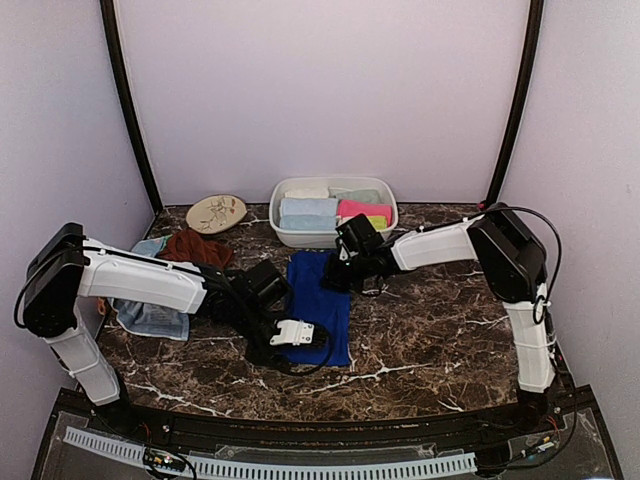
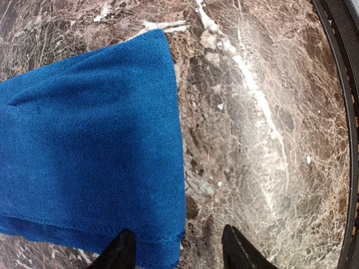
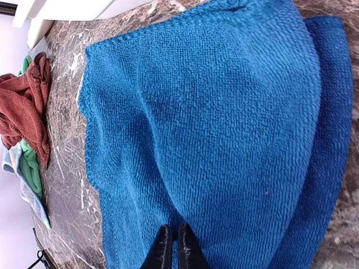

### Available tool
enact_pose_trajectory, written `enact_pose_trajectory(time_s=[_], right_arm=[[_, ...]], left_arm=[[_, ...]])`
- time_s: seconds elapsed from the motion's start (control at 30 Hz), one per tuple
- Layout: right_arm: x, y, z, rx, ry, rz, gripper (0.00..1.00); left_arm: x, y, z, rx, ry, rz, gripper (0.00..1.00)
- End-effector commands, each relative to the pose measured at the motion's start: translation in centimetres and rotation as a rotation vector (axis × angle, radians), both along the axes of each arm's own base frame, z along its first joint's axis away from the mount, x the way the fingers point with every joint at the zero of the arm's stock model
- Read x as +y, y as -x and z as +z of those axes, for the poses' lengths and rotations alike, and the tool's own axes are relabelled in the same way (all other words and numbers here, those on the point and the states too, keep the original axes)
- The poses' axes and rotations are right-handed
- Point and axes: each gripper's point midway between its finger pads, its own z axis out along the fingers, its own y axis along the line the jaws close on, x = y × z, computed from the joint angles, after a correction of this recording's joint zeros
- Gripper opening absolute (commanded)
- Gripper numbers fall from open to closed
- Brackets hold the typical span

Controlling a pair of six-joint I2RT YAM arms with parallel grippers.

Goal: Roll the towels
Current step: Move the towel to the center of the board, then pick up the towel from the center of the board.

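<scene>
Left wrist view: my left gripper (image 2: 176,231), fingers apart, straddled the royal blue towel (image 2: 84,140) at one corner; right gripper (image 3: 173,227) sat shut on its surface, well in from the far hem. Step judged: straightening. Next needed an even roll.

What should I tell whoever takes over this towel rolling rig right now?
Left claw: open, straddling the near corner of the blue towel, gripping nothing.
Right claw: shut, on that towel's surface, well in from its far end.
The blue towel lies mostly flat on the marble table. A loose pile of other towels sits at the left, and the white tub at the back holds several more.
Done: nothing rolled on the table.
To do: roll the blue towel, then the pile.
</scene>
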Motion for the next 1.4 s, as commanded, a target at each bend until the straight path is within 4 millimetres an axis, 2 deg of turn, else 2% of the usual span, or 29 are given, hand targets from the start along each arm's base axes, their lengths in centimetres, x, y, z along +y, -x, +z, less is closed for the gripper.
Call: enact_pose_trajectory(time_s=[0.0, 0.1, 0.2, 0.3, 0.5, 0.57, 0.63, 0.7, 0.8, 0.83, 0.93, 1.1, 1.23, 1.37], right_arm=[[0.3, 0.1, 3.1, -0.05, -0.043, 0.016, 0.2], [-0.3, 0.2, 4.4, -0.088, -0.026, 0.036, 0.29], [-1.7, 0.2, 5.9, -0.144, 0.025, 0.049, 0.38], [-3.9, 0.3, 7.5, -0.231, 0.1, 0.055, 0.51], [-9.1, 1.8, 10.4, -0.422, 0.257, 0.114, 0.76], [-10.5, 2.8, 11.2, -0.509, 0.324, 0.184, 0.78], [-12.0, 3.8, 11.7, -0.589, 0.374, 0.23, 0.78], [-12.5, 5.1, 12.8, -0.688, 0.382, 0.295, 0.78], [-13.2, 7.7, 13.2, -0.775, 0.365, 0.344, 0.78], [-13.1, 8.6, 13.5, -0.8, 0.344, 0.35, 0.78], [-10.6, 13.5, 13.6, -1.008, 0.336, 0.637, 0.74], [-7.0, 19.8, 11.9, -1.121, 0.34, 0.877, 0.68], [-3.8, 23.1, 9.4, -1.185, 0.397, 1.045, 0.66], [-0.5, 25.3, 8.1, -1.246, 0.389, 1.162, 0.65]], left_arm=[[0.5, 0.1, -1.4, 0.003, -0.034, -0.008, 0.52], [0.7, 0.2, -2.1, 0.008, -0.053, -0.009, 0.44], [1.0, -0.1, -2.8, -0.006, -0.07, -0.002, 0.36], [1.2, -0.5, -3.3, -0.029, -0.076, 0.01, 0.29], [1.5, -0.5, -4.0, -0.031, -0.08, 0.031, 0.21], [1.7, -0.6, -4.2, -0.025, -0.086, 0.035, 0.14], [1.7, -0.7, -3.9, 0.004, -0.082, 0.053, 0.0], [1.9, -0.8, -3.1, 0.081, -0.057, 0.081, 0.0], [2.4, -0.8, -1.7, 0.225, -0.019, 0.129, 0.0], [2.5, -0.7, -1.3, 0.268, -0.008, 0.139, 0.0], [2.8, -0.3, -0.6, 0.377, 0.016, 0.162, 0.0], [3.2, 0.4, -0.7, 0.514, -0.002, 0.194, 0.0], [3.3, 0.5, -0.8, 0.583, -0.005, 0.212, 0.0], [3.5, 0.4, -0.7, 0.615, -0.006, 0.228, 0.0]])
